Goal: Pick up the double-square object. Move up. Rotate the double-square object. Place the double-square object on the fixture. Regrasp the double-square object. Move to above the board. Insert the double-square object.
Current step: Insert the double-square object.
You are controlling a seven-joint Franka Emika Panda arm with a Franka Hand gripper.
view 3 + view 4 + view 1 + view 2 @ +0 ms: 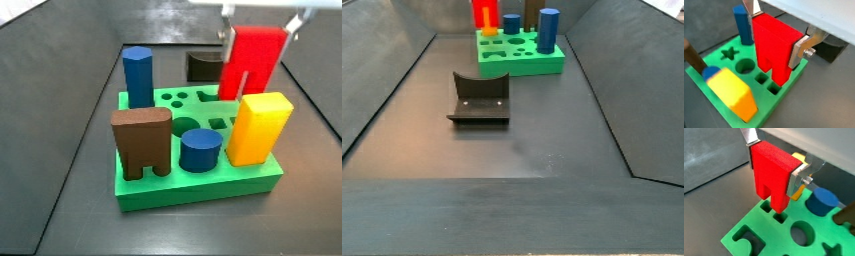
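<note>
My gripper [776, 30] is shut on the double-square object [772, 47], a red stepped block held upright between the silver fingers [801, 50]. It also shows in a wrist view [772, 173], where its lower end hangs above the two square cut-outs in the green board [757, 225]. In a side view the gripper [258, 25] holds the red block [251, 60] at the board's [201, 185] far right. The other side view shows the red block [484, 12] over the board [523, 62]. The dark fixture [478, 100] stands empty on the floor.
On the board stand a yellow block [261, 125], a blue hexagonal column [138, 75], a short blue cylinder [201, 150] and a brown arch [142, 140]. Several cut-outs are open [745, 65]. The fixture [203, 66] is behind the board. Sloped grey walls surround the floor.
</note>
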